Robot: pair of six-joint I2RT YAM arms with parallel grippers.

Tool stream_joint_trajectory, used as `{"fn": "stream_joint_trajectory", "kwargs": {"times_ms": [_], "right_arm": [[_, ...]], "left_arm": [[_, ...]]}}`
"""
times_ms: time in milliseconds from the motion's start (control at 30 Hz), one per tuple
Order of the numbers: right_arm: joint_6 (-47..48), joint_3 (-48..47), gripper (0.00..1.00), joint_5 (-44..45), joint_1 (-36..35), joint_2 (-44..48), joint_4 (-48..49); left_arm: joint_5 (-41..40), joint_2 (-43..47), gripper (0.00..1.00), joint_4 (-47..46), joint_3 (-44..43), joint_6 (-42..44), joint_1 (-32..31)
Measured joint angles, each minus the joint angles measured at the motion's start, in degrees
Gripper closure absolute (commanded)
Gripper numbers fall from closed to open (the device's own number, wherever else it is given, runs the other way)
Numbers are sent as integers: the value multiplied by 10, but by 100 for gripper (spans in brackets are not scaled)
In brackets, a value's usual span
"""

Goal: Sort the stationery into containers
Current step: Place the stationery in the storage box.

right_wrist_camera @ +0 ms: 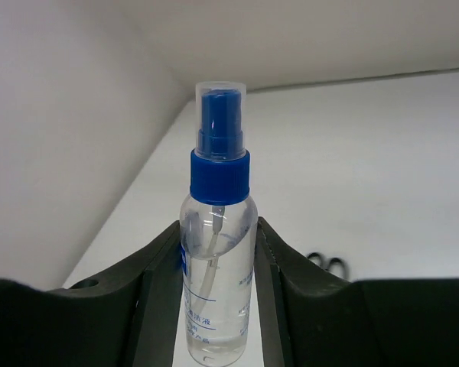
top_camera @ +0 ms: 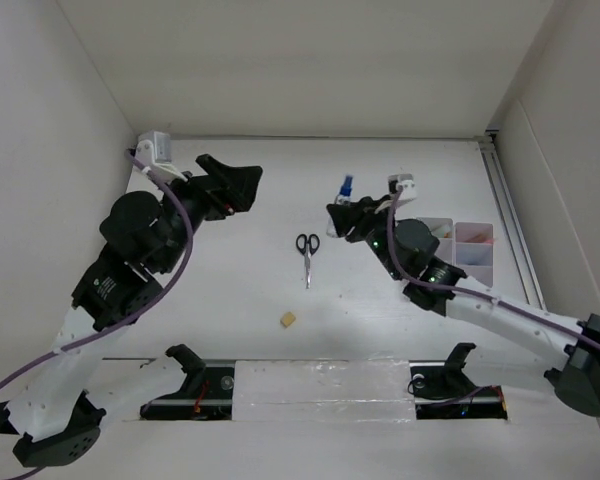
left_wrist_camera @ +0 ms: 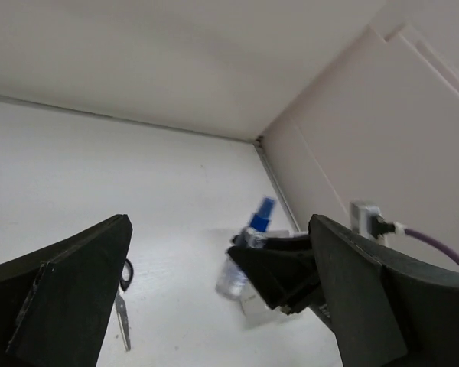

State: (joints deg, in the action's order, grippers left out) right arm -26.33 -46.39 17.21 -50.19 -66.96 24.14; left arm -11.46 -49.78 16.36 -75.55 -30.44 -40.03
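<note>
Right gripper (right_wrist_camera: 218,267) clamps blue-capped bottle (right_wrist_camera: 218,180) upright (arm extended inward).

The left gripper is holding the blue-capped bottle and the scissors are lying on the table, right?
No, the right gripper holds the bottle, as the right wrist view shows. The scissors do lie on the table.

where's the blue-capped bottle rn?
The blue-capped bottle is held in the right gripper. In the top view it sits mid-table toward the right, just beyond and right of the scissors, left of the bins.
</note>
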Motion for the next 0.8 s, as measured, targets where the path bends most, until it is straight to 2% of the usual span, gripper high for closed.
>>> {"fn": "stream_joint_trajectory", "kwargs": {"times_ms": [167,333,500,633,800], "right_arm": [[-40,23,100,216,35,116,-142],[-224,23,100,381,147,181,-398],[-364,23,100,442,247,197,-595],[-416,23,100,464,293,203,-676],[-449,23,100,485,332,208,-734]], "left_arm": [[-92,5,0,88,-10,-8,0],[-129,39,0,155,107,4,0],[-137,51,0,181,199,5,0],[-131,52,0,174,205,6,0],[-121,72,0,161,207,10,0]]}}
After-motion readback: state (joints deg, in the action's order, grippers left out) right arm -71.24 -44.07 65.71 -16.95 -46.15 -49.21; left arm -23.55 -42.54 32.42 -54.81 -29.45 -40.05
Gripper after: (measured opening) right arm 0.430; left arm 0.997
